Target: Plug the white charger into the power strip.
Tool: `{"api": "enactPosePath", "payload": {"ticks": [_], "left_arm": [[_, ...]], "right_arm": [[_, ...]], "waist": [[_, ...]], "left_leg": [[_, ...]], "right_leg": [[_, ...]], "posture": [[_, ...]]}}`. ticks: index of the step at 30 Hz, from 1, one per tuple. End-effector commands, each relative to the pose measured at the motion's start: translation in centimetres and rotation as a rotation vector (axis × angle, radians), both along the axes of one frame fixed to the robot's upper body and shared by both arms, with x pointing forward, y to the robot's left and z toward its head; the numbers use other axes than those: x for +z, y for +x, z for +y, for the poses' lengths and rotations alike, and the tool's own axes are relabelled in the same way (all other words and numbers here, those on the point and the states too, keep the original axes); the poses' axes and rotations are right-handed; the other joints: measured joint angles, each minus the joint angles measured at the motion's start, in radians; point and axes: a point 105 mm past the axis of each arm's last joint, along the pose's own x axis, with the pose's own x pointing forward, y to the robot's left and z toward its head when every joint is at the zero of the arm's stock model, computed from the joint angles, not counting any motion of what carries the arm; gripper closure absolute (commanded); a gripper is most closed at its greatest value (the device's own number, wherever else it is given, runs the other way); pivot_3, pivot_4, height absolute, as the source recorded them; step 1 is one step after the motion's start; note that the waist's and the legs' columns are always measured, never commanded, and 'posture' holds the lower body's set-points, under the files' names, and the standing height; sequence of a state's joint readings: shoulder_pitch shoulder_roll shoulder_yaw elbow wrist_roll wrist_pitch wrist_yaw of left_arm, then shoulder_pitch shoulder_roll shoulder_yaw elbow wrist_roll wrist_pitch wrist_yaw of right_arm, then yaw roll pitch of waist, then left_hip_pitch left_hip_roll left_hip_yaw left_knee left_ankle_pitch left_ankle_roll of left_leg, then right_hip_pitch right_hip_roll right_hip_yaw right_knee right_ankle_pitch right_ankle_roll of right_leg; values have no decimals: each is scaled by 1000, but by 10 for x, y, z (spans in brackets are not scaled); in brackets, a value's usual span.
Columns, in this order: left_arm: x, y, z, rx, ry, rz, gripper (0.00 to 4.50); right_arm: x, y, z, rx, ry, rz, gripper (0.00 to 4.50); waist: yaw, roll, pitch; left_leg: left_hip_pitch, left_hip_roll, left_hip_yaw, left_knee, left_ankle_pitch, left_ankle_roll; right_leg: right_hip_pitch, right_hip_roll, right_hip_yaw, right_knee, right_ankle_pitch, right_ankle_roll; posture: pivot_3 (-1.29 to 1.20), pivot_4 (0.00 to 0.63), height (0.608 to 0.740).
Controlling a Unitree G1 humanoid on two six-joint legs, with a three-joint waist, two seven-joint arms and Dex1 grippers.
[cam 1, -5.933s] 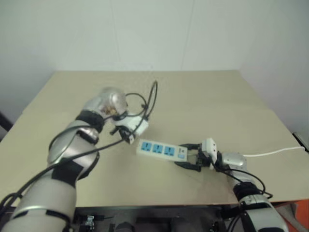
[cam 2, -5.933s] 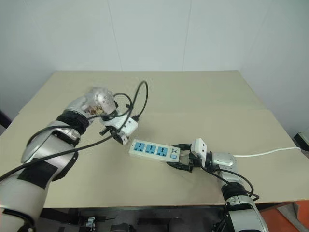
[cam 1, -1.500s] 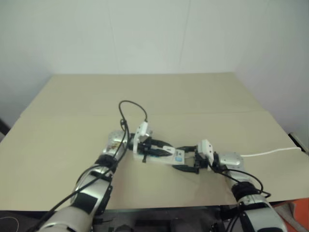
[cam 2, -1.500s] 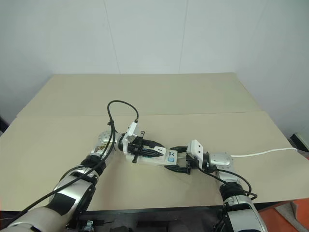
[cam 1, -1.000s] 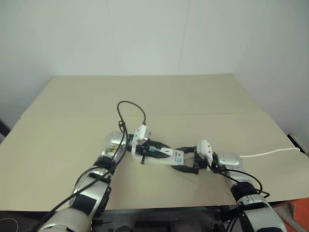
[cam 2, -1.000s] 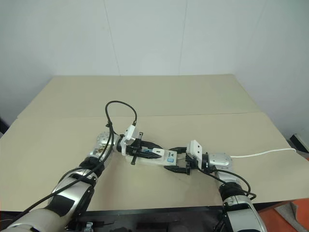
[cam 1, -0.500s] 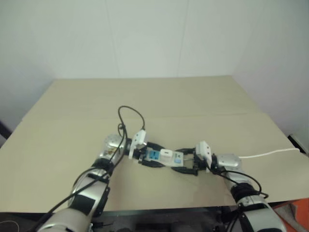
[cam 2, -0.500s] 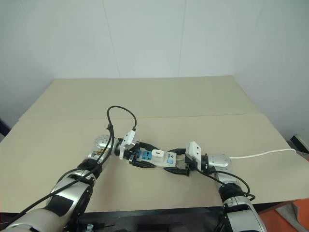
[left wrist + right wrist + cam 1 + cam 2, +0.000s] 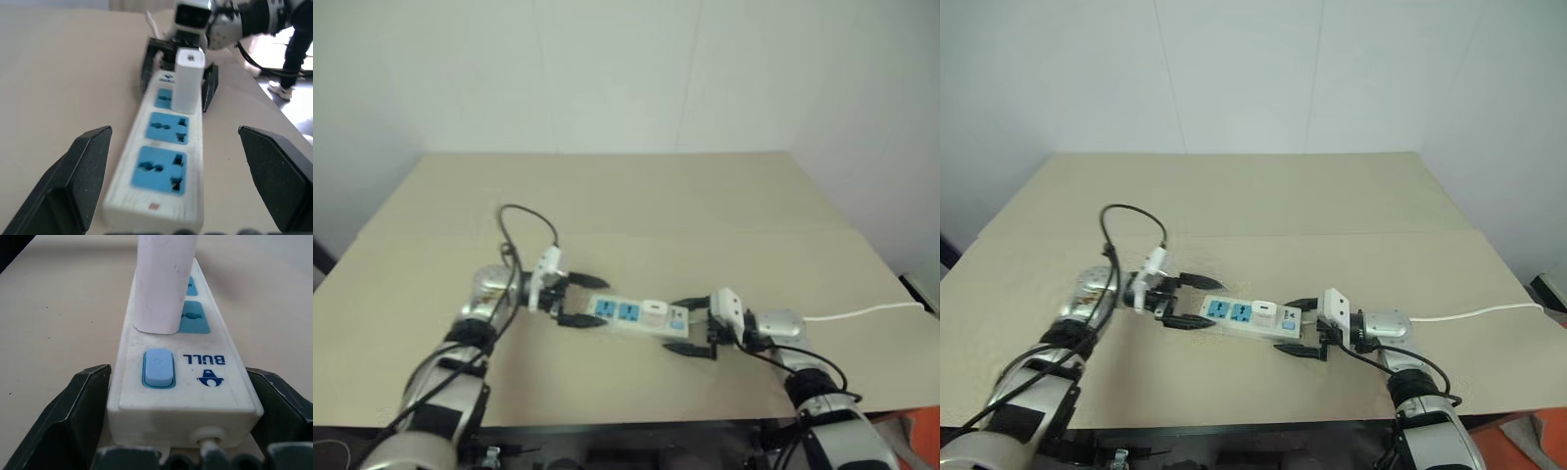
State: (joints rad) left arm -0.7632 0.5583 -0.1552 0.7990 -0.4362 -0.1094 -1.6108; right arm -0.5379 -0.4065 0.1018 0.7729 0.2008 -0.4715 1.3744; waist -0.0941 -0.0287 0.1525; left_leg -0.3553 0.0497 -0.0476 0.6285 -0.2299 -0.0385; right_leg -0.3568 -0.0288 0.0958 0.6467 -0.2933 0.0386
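The power strip lies flat on the tan table, its three blue sockets in a row. The white charger stands upright in the socket nearest the strip's blue switch. My left gripper is open just off the strip's left end, its black fingers spread wide on either side without touching. My right gripper is open around the strip's cord end, one finger by each long side. In the left wrist view the charger rises in front of the right gripper.
The strip's thin white cord runs right toward the table's edge. A black cable loops above my left wrist. The table's front edge is close below the strip. A person's leg and shoe stand beyond the table.
My left gripper has let go of the charger, opened wide and drawn back to the left, past the strip's end. The charger stays upright in its socket. The right gripper has stayed in place but opened its fingers wider.
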Motion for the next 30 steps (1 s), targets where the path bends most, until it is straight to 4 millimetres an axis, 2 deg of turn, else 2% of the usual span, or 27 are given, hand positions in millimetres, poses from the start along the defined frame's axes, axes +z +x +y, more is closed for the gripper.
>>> {"api": "enactPosePath", "payload": {"ticks": [1, 4, 8, 9, 11, 14, 17, 20, 23, 30], "left_arm": [[23, -7, 33, 70, -35, -48, 0], [27, -18, 63, 140, 3, -56, 0], [29, -38, 98, 223, 68, -55, 0], [30, -43, 103, 234, 79, -54, 0], [33, -53, 116, 268, 97, -60, 0], [35, -61, 126, 311, 131, -78, 0], [35, -64, 133, 358, 157, -102, 0], [40, -65, 131, 377, 144, -110, 0], [40, -67, 127, 366, 158, -114, 0], [41, -56, 120, 382, 146, -149, 0]], "right_arm": [[3, -5, -20, -17, -24, -2, 36], [21, -9, -41, -24, -28, -47, 36], [52, -14, -74, -69, -68, -138, 36], [59, -16, -81, -80, -82, -154, 36], [73, -22, -102, -113, -127, -179, 36], [83, -32, -123, -142, -193, -191, 36], [90, -40, -137, -171, -221, -183, 36], [94, -49, -146, -187, -246, -179, 36], [98, -54, -148, -200, -254, -183, 36], [106, -57, -154, -245, -285, -193, 36]], "waist": [[1, 2, 4], [10, 6, 10], [30, 9, 13], [34, 9, 14], [39, 10, 16], [51, 11, 17], [55, 11, 17], [54, 11, 17], [51, 11, 17], [50, 11, 17]], "left_leg": [[-1, 0, 0, 0, 0, 0], [-4, 0, 0, 0, 0, 0], [-25, -1, 0, 3, 0, 0], [-32, -1, 0, 5, 0, 0], [-33, 0, 0, 5, 0, 0], [-32, 0, 1, 5, 0, 0], [-32, -1, 2, 5, 0, 0], [-32, 0, 2, 6, 0, 0], [-32, 0, 3, 6, 0, 0], [-32, 0, 4, 6, 0, 0]], "right_leg": [[-1, 0, 0, 0, 0, 0], [-4, -1, 0, 0, 1, -2], [-25, -2, -1, 3, 4, -8], [-32, -2, -1, 4, 5, -8], [-33, -2, -1, 5, 5, -8], [-33, -2, -1, 4, 5, -8], [-31, -3, -1, 3, 4, -8], [-31, -2, -1, 4, 4, -8], [-31, -2, -1, 4, 4, -8], [-32, -2, 0, 4, 5, -8]], "posture": [[0, 150, 740], [0, 150, 740], [0, 150, 740], [0, 150, 740], [0, 150, 740], [0, 150, 740], [0, 150, 740], [0, 150, 740], [0, 150, 740], [0, 150, 740]]}}
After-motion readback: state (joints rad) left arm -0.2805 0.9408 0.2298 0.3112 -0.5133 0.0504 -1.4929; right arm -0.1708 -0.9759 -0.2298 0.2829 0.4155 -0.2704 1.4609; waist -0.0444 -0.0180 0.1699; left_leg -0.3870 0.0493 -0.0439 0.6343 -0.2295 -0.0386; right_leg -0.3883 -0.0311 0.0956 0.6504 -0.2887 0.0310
